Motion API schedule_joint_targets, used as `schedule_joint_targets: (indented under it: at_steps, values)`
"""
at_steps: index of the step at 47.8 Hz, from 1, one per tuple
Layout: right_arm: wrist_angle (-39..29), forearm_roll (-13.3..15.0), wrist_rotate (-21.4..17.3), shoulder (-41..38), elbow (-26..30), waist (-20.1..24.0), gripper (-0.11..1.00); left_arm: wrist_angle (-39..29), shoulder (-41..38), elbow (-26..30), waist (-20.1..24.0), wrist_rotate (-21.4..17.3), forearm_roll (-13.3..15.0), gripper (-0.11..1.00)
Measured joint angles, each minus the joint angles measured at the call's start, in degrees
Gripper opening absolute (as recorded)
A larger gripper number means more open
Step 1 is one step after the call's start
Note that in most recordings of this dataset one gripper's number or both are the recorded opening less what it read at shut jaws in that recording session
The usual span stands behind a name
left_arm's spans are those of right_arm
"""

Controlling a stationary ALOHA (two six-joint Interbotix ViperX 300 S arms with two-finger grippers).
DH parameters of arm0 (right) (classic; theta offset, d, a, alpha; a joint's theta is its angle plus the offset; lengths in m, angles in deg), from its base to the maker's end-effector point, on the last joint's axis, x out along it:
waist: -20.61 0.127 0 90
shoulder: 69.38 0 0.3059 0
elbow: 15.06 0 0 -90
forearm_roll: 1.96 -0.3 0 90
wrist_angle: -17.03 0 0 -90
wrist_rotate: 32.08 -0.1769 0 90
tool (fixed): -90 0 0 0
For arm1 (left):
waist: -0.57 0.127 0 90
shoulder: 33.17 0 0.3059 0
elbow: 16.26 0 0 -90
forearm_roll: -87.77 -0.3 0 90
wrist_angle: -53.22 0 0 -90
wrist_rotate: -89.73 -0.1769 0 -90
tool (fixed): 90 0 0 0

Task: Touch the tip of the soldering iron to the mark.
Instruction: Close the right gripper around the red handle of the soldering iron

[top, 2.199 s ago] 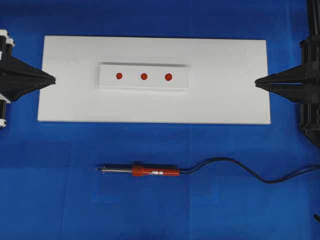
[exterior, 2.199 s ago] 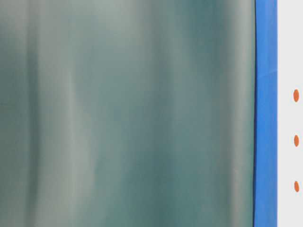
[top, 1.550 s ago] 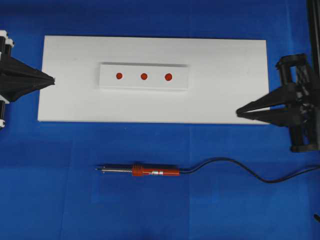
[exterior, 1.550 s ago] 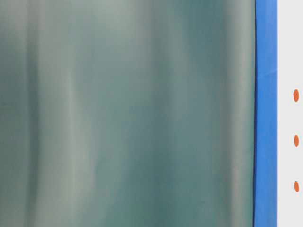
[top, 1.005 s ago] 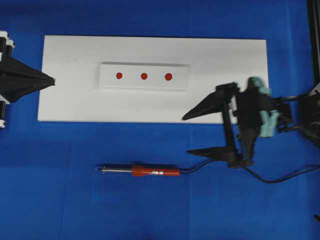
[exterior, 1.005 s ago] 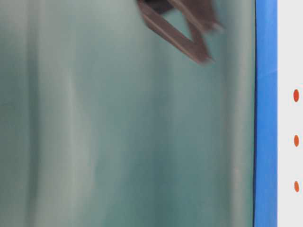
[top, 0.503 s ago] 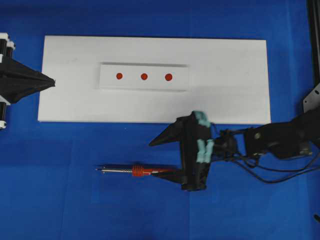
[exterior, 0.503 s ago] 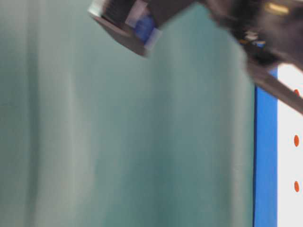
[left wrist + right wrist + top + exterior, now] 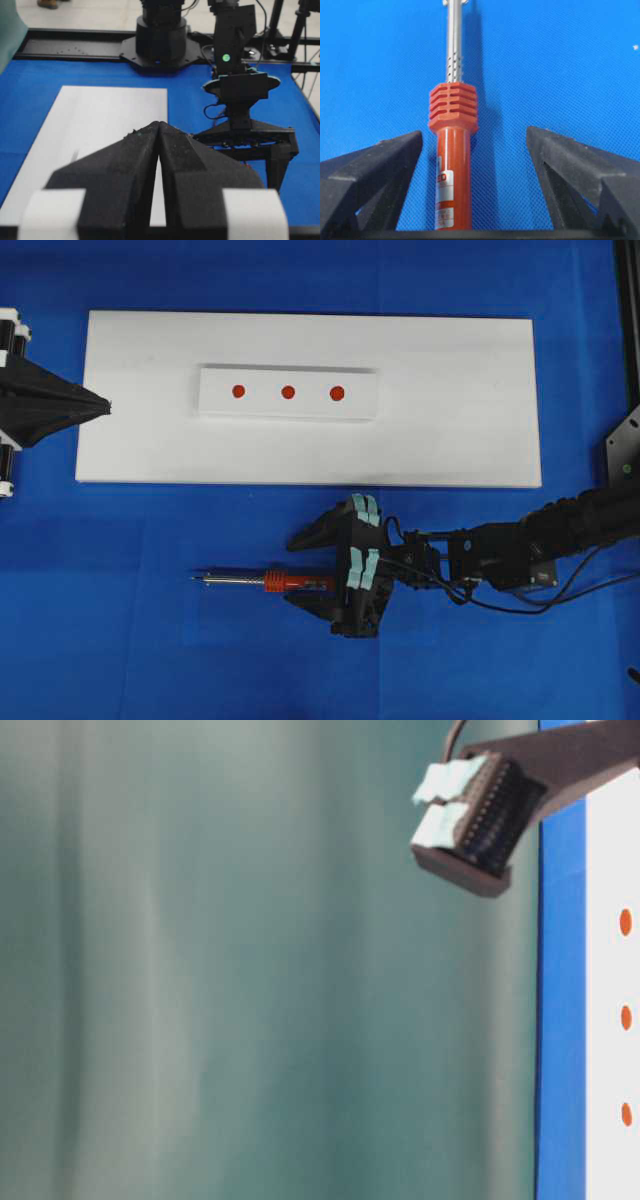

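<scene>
As it lies flat, the soldering iron (image 9: 268,582) points left, lengthwise

Bare blue cloth (image 9: 120,640) around soldering iron (image 9: 262,582); white board (image 9: 450,430) well apart.

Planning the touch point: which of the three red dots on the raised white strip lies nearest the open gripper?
The rightmost red dot; the other two sit farther left of the right gripper.
</scene>
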Motion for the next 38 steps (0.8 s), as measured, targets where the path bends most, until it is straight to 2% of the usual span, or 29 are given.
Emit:
schedule_joint_targets:
  at_steps: [3, 10, 14, 33, 38]
  values:
    - [0.09, -0.18, 0.35, 0.00, 0.00, 0.18, 0.68, -0.09, 0.00, 0.00, 0.00, 0.00, 0.00, 0.00]
    - [0.09, -0.18, 1.93, 0.00, -0.09, 0.35, 0.25, 0.00, 0.00, -0.09, 0.00, 0.00, 0.00, 0.00]
    - [0.09, -0.26, 2.99, 0.00, -0.26, 0.26, 0.08, 0.00, 0.00, -0.09, 0.00, 0.00, 0.00, 0.00]
    - [-0.18, -0.18, 3.96, 0.09, -0.26, 0.26, 0.06, 0.00, 0.00, 0.00, 0.00, 0.00, 0.00, 0.00]
    - [-2.20, -0.18, 3.78, 1.93, -0.70, 0.26, 0.06, 0.00, 0.00, 0.00, 0.00, 0.00, 0.00, 0.00]
